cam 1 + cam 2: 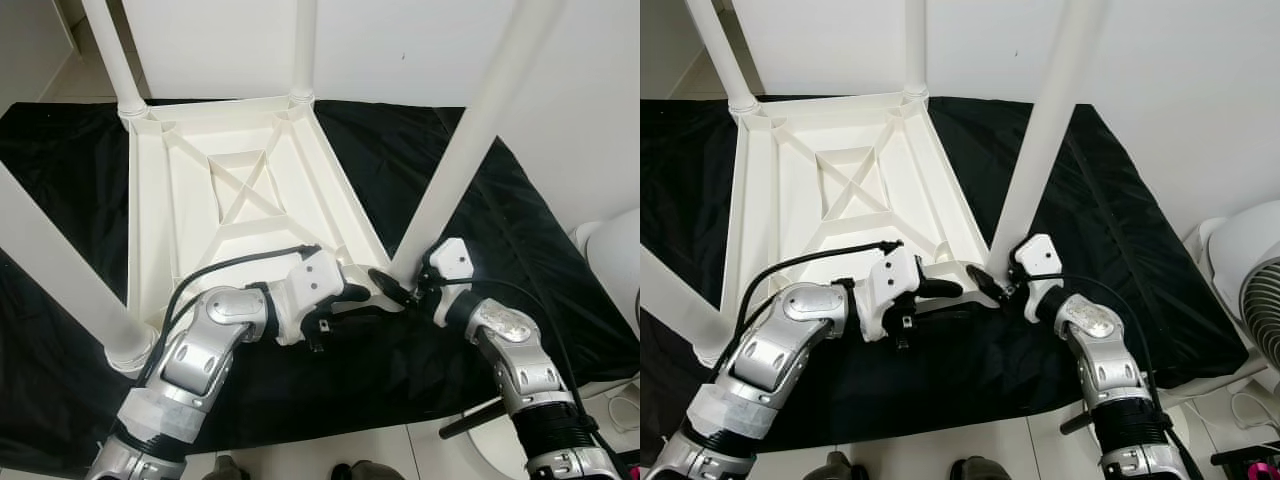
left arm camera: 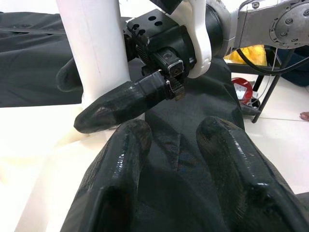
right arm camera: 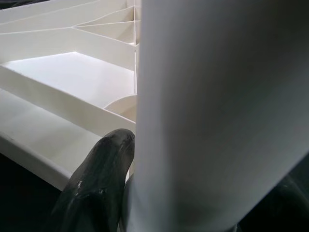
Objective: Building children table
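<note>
1. While I watch through the head camera, I see the white plastic table (image 1: 230,200) lying upside down on a black, slightly creased cloth (image 1: 480,200); its underside is a shallow tray braced by thin ribs that cross in an X; smooth round legs rise from its corners.
2. My right gripper (image 1: 992,280) sits at the near right corner, at the foot of the leg (image 1: 470,150) that leans up and to the right; in the right wrist view one rounded, glossy black finger (image 3: 94,188) presses against the smooth white tube; the other finger is barely visible behind the leg, so the pincer reads as pinching the leg's base.
3. My left gripper (image 1: 365,298) lies low along the table's near edge, pointing toward the right one; in the left wrist view its two blunt black fingers (image 2: 116,183) stand spread over the dark fabric, holding nothing.
4. Tiled floor (image 1: 330,445) shows at the cloth's near edge; a white fan (image 1: 1250,280) stands at the far right.
</note>
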